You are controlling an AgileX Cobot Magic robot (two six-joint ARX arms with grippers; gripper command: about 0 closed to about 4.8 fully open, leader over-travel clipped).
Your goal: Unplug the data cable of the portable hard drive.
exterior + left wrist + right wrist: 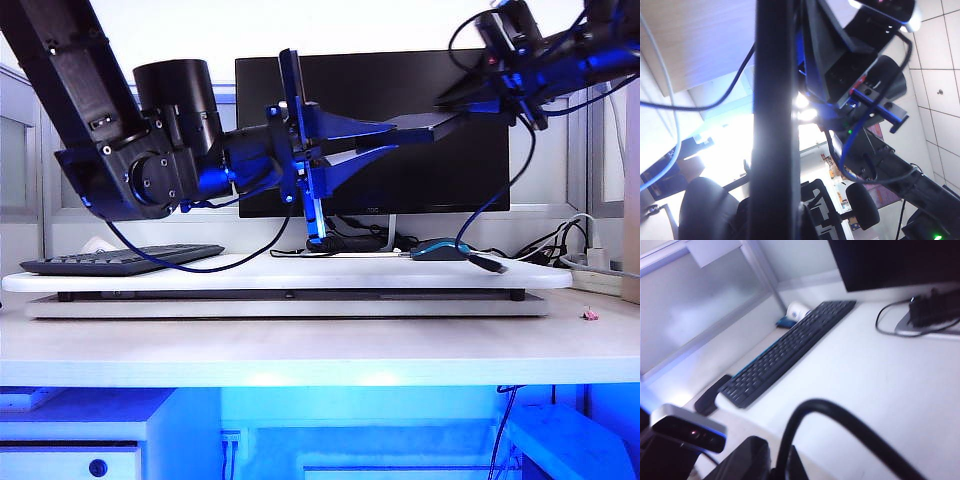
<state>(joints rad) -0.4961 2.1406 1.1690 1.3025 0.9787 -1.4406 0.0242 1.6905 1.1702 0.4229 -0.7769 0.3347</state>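
- the left gripper (318, 232) is raised in front of the monitor screen; its blue anodised fingers (314, 215) are pressed nearly together on the portable hard drive.
- the right gripper (440, 104) is raised high before the glossy black monitor (420, 130), its flat blue jaws drawn together; a black cable shows between them.
- the portable hard drive (352, 242), a low dark slab, is held up in the left gripper's jaws.
- the data cable (487, 263), a thin black cord with a chunky plug, hangs from the right gripper down to the desktop, apart from the drive.
- a rounded black-and-blue mouse (438, 248) sits on the desktop.
- a flat matte black keyboard (790, 347) lies far left.
- the smooth white board sits on a pale wooden table (320, 350); white cords (585, 255) gather at far right.
- frosted partition panels (690, 310) back the desk.
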